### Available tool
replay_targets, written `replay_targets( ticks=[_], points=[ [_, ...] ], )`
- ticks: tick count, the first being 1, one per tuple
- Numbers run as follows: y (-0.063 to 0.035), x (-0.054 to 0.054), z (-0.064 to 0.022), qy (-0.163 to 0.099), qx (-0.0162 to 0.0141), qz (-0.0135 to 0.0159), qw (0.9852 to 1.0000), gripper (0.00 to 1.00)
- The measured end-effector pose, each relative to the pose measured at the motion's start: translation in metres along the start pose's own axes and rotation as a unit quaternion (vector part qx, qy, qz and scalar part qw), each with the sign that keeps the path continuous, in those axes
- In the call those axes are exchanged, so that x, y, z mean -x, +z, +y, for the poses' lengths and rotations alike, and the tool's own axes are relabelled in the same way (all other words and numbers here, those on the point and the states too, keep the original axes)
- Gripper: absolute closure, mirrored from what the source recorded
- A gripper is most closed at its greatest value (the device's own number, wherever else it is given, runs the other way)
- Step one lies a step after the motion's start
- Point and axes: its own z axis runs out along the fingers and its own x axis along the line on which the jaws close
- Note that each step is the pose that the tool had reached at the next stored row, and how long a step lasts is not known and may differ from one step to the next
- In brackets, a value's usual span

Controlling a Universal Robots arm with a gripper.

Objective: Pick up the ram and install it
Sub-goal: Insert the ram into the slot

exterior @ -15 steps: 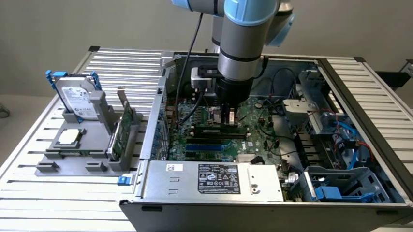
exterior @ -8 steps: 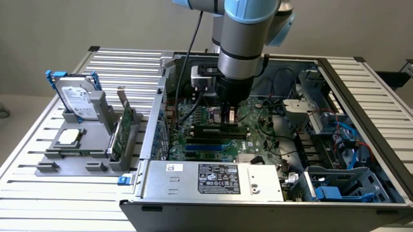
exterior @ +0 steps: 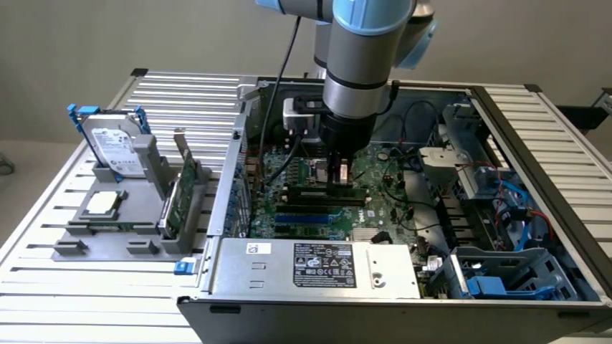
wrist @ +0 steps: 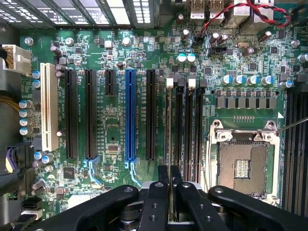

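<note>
Inside the open computer case (exterior: 226, 208), the pincer (exterior: 340, 183) is gripping the ram (wrist: 169, 130).
Its fingers are pinching narrowly on the thin stick, which is hanging edge-on straight below the pincer, along a black slot on the green motherboard (wrist: 115, 120), just beside the bare processor socket (wrist: 243, 166).

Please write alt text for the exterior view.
A robot arm reaches down into an open computer case, its end effector closed on the ram low over the motherboard. On the exterior view's left, a grey holder carries a hard drive and an expansion card.
</note>
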Motion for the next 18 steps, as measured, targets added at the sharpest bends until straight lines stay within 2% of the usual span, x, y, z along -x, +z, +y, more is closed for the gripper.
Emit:
replay_targets(
  ticks=[18],
  points=[
    [0.0035,0.0009,-0.0002,0.001,0.0001,0.0001,1.0000,0.87]
  ],
)
